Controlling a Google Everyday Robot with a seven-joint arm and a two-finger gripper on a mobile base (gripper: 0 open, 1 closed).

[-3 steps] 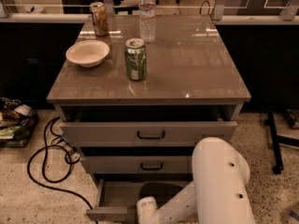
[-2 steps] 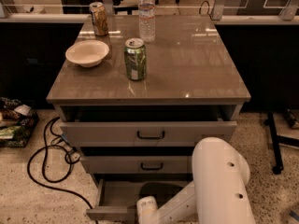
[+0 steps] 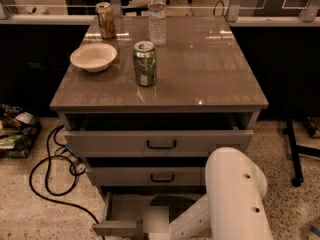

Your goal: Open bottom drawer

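The bottom drawer point(image 3: 125, 210) stands pulled well out of the grey cabinet, and its pale grey inside shows. Its front panel point(image 3: 116, 228) is at the lower edge of the camera view, and its handle is hidden. My gripper point(image 3: 155, 221) is at the drawer's front, right of the panel's visible part. My white arm point(image 3: 234, 199) comes down from the lower right and covers the drawer's right side.
The top drawer point(image 3: 160, 143) and the middle drawer point(image 3: 150, 176) are each slightly ajar. On the cabinet top point(image 3: 200, 69) stand a green can point(image 3: 145, 63), a bowl point(image 3: 93, 57), a second can point(image 3: 105, 20) and a water bottle point(image 3: 157, 15). A black cable point(image 3: 47, 176) loops on the floor at left.
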